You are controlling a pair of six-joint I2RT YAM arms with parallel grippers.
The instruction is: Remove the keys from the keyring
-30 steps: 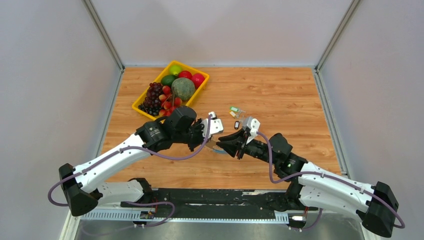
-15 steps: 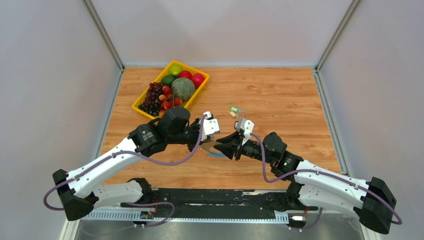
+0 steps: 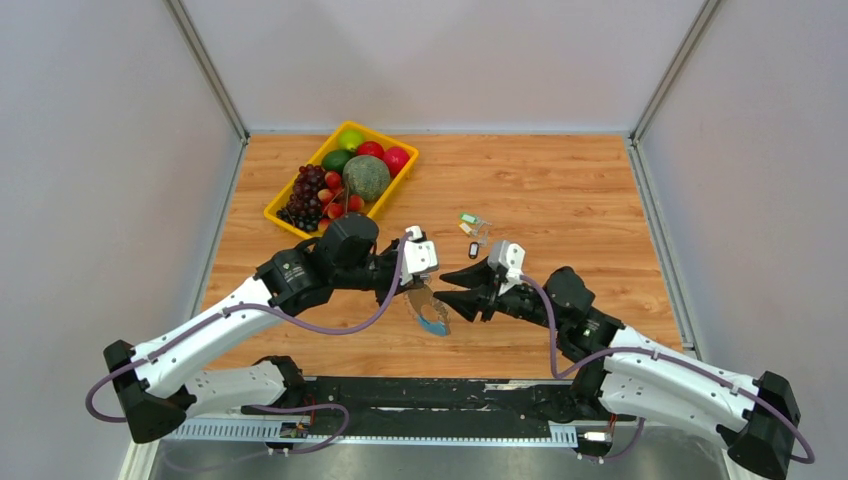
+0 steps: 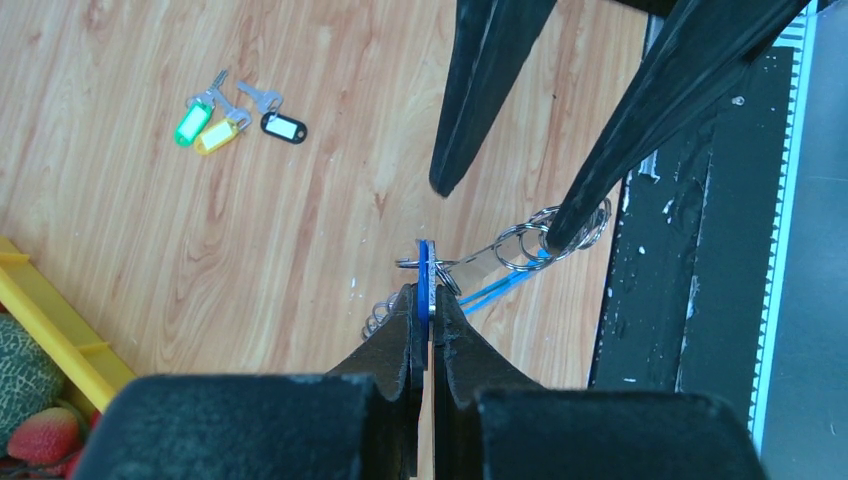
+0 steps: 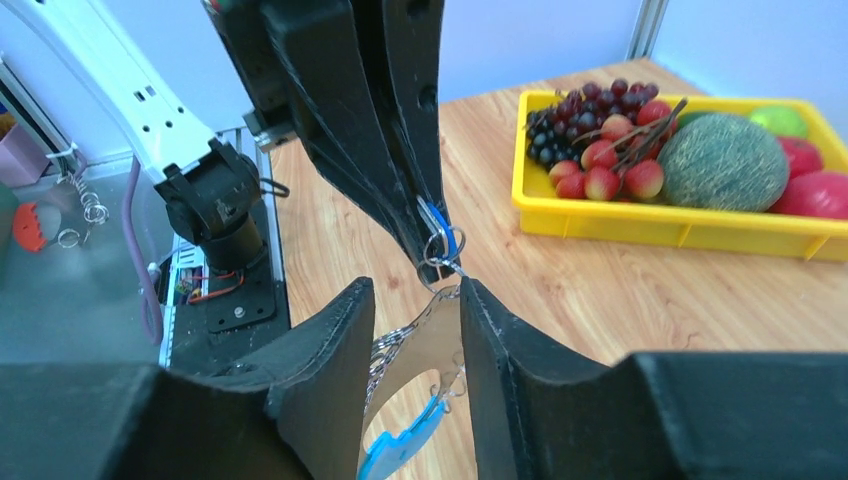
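Note:
My left gripper (image 4: 428,290) is shut on the blue-tagged key (image 4: 427,262). The keyring (image 3: 432,318), a silver loop with a bright blue section, hangs from that key by small rings. My right gripper (image 5: 415,290) is open, and the keyring (image 5: 430,340) dangles just beyond its fingertips. In the left wrist view, one right fingertip (image 4: 560,232) sits at the keyring's silver rings (image 4: 525,245). A green key (image 4: 190,122), a yellow key (image 4: 222,132) and a black key (image 4: 283,126) lie loose on the table.
A yellow tray (image 3: 275,212) with grapes, a melon and other fruit stands at the back left, close behind the left arm. The loose keys (image 3: 470,228) lie just beyond the two grippers. The black base rail (image 3: 440,395) runs along the near edge.
The right gripper's jaws have opened wider and the arm has drawn back a little to the right. The keyring now hangs lower below the left gripper, which has stayed shut.

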